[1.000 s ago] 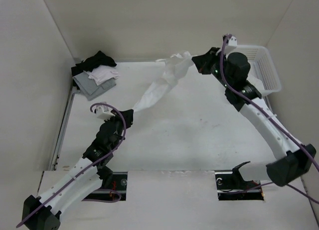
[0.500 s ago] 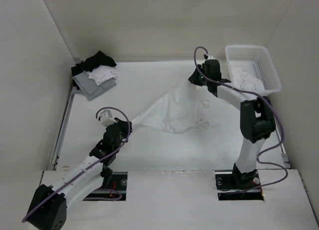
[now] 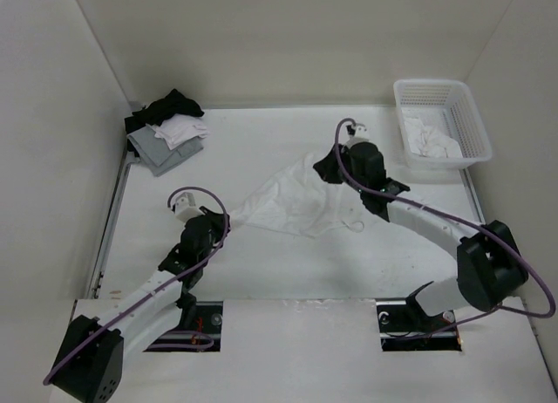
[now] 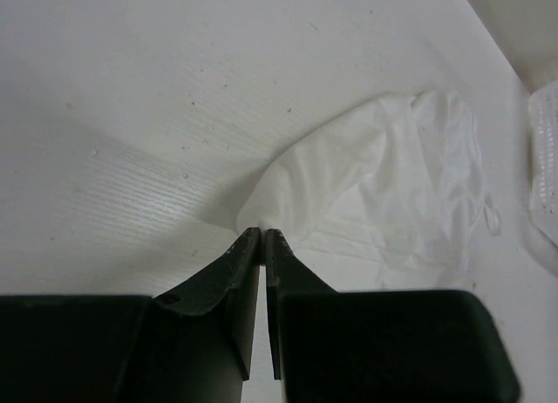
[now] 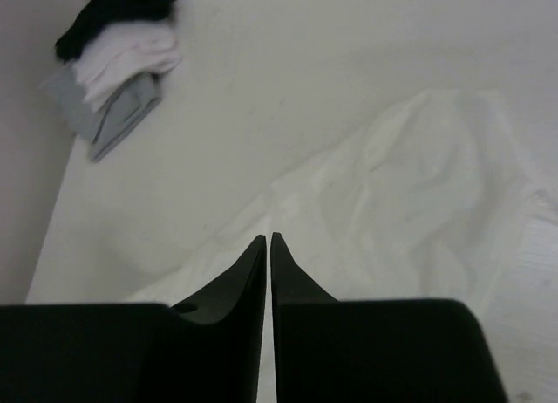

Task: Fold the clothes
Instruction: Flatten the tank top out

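Between the two arms, on the table (image 3: pixel 288 268), the white garment (image 3: pixel 292 198) lies spread out. It is narrow at its near-left end and fans out wide toward the far right, so its long axis runs on a diagonal from one tool to the other. The left tool (image 3: pixel 227 216) sits at the narrow end with its jaws together, clamped on that corner, and the cloth pulls to a point right at the tips in the left wrist view. The right tool (image 3: pixel 321 169) is at the far-right corner, jaws shut, well above the cloth's edge. I cannot tell whether any fabric is caught between them. A thin strap loop (image 3: pixel 353 224) trails off the near-right edge, closer to the right arm. Any fold, I judge, turns on this diagonal: each arm has its own end, and the loose wide side faces the right arm.
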`<state>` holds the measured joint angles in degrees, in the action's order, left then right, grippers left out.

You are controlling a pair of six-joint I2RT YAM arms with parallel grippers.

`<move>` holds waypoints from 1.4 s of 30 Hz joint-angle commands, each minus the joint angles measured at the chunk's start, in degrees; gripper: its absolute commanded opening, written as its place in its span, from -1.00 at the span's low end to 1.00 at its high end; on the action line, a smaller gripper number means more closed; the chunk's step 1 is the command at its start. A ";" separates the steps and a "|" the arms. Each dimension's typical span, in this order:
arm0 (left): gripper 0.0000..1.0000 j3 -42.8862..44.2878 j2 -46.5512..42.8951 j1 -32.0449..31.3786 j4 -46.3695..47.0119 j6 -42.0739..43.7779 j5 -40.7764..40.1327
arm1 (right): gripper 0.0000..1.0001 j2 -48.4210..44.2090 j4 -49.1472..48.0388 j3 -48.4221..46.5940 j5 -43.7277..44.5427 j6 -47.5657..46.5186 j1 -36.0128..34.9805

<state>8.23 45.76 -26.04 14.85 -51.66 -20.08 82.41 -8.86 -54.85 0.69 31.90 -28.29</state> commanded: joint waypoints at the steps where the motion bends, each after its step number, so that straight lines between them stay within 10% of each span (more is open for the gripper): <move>1: -0.86 0.21 -0.41 1.12 3.69 -0.29 2.14 | -0.76 3.10 -2.11 7.02 -1.04 2.73 -2.94; 7: -0.87 0.65 -2.25 2.36 3.08 0.68 4.08 | -0.23 5.74 -4.93 11.08 -0.60 4.66 -3.39; 17: -0.87 0.38 -1.02 3.85 3.69 0.95 5.66 | -0.13 10.22 -7.57 11.88 -2.44 5.63 -3.39; 28: -0.87 0.65 -1.28 3.94 3.69 0.95 6.01 | -0.27 12.60 -7.57 11.78 0.19 6.15 -3.39; 36: -0.87 0.74 -1.63 3.94 3.69 0.68 5.93 | -0.79 13.57 -10.03 10.90 0.54 6.86 -2.95; 42: -0.91 7.66 -1.99 3.50 2.99 1.29 6.19 | -0.98 -1.69 -7.41 12.05 4.75 5.55 -4.00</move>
<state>9.47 44.69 -22.52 14.50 -51.22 -14.48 91.55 -13.63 -42.15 1.98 38.35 -31.62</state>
